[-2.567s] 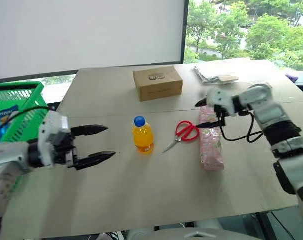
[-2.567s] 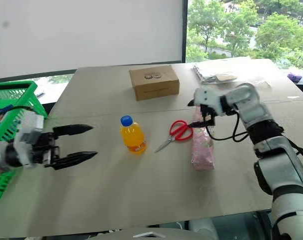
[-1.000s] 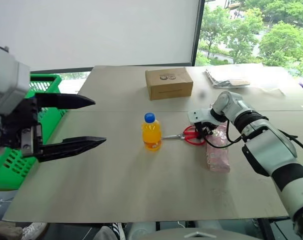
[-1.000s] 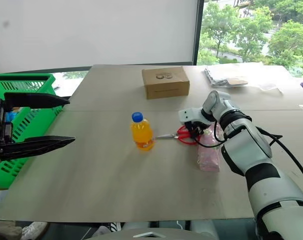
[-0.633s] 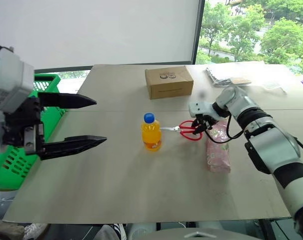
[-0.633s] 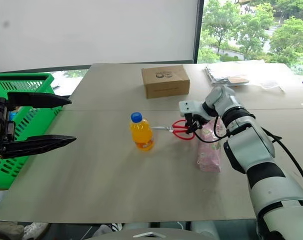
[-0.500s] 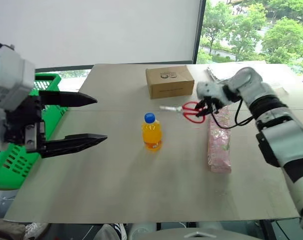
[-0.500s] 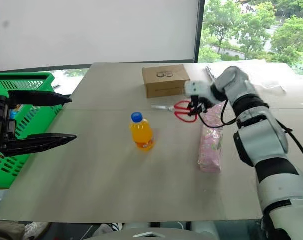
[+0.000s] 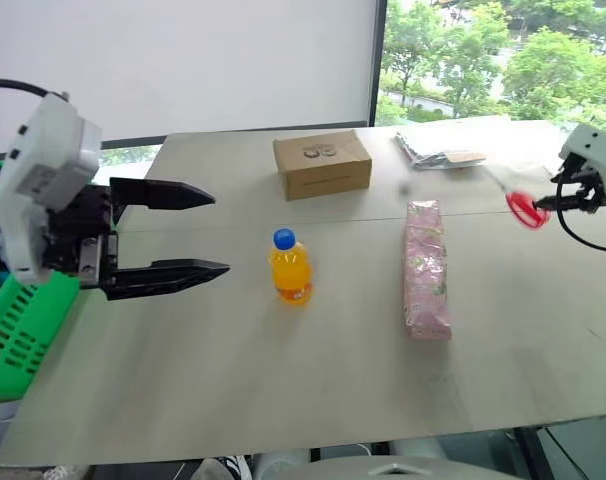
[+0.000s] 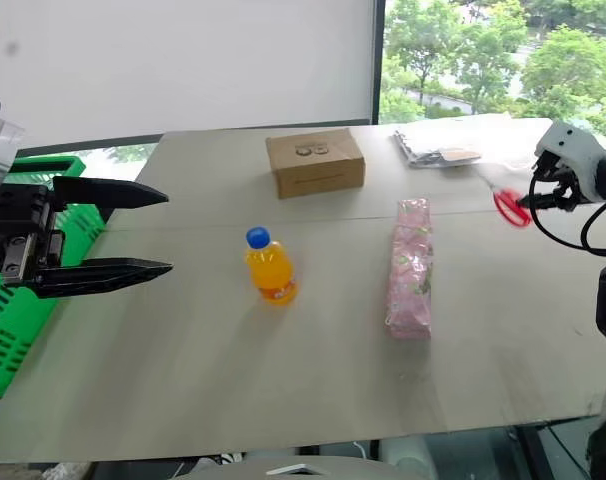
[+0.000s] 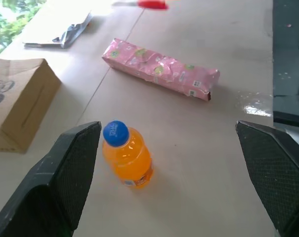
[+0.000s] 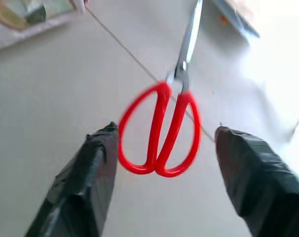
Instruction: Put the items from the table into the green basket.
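Scissors (image 12: 162, 129) are in mid-air between the spread fingers of the right claw (image 12: 164, 163), untouched by either.

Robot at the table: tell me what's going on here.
A two-armed robot is clearing a table into a green basket. The right pincer stands open at the far right, the red scissors between its fingers, blurred, no finger seen touching them. The left pincer hangs open near the basket, facing the orange bottle. Bottle and pink package sit untouched.
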`<act>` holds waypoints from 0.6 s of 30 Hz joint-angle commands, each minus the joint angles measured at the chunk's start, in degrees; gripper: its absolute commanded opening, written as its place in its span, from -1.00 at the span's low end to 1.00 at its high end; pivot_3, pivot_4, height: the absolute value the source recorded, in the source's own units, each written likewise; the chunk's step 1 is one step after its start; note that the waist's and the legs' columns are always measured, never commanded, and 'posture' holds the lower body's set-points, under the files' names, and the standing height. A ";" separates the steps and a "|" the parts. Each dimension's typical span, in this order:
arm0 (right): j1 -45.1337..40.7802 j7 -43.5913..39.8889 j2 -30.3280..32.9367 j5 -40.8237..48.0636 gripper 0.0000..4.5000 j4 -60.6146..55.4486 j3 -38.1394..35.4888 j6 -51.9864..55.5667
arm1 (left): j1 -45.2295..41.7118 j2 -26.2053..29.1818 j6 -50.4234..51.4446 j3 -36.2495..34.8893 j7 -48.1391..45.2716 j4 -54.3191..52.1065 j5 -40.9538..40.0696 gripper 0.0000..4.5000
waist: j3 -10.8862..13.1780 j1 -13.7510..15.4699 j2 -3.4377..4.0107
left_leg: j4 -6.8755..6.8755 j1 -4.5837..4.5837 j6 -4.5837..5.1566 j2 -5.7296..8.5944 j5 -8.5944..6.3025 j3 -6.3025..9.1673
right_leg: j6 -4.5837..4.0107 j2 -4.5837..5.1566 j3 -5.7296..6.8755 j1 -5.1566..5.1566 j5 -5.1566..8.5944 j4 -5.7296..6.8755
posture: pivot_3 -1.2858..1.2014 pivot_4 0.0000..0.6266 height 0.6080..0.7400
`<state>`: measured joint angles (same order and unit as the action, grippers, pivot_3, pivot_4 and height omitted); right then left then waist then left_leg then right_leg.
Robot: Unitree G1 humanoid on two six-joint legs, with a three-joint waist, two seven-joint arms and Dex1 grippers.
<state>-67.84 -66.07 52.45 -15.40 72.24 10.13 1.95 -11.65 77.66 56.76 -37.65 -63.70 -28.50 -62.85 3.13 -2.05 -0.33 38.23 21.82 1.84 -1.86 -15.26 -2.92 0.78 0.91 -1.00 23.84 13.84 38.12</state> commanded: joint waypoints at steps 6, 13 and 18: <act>10.03 -8.37 -0.95 17.11 0.99 -19.23 -12.69 5.03 | 5.40 -3.89 -2.13 1.17 1.33 0.03 7.33 1.00 | -0.02 -0.65 0.12 | 0.00 -0.09 0.00 -0.04 0.00 -0.05 | 0.26 -0.03 -0.08 -0.01 -0.06 0.06 | 0.07 -1.00 0.76; 44.44 -2.49 -10.02 39.64 0.99 -74.78 -22.61 29.27 | 16.39 -16.57 -11.81 4.84 7.96 -1.18 19.84 1.00 | -0.11 1.27 0.12 | 0.03 0.00 -0.01 -0.34 0.00 0.19 | 0.17 -0.04 0.03 0.02 -0.02 0.31 | 0.06 -1.00 0.76; 53.48 2.74 -13.63 48.80 0.99 -91.83 -22.57 37.53 | 13.70 -29.88 -18.12 17.86 17.03 -1.72 25.71 1.00 | -0.13 2.78 0.11 | 0.19 -0.05 0.00 -0.23 0.00 -0.02 | 0.37 0.06 0.04 -0.04 0.02 0.31 | 0.04 -1.00 0.76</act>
<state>-14.36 -65.06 38.36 29.75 -12.93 -10.70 37.37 4.34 50.27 42.44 -23.16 -50.10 -29.44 -39.64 2.99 0.73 -0.21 38.46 21.71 1.85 -2.08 -15.26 -2.96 1.13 0.99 -0.97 23.72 13.89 38.42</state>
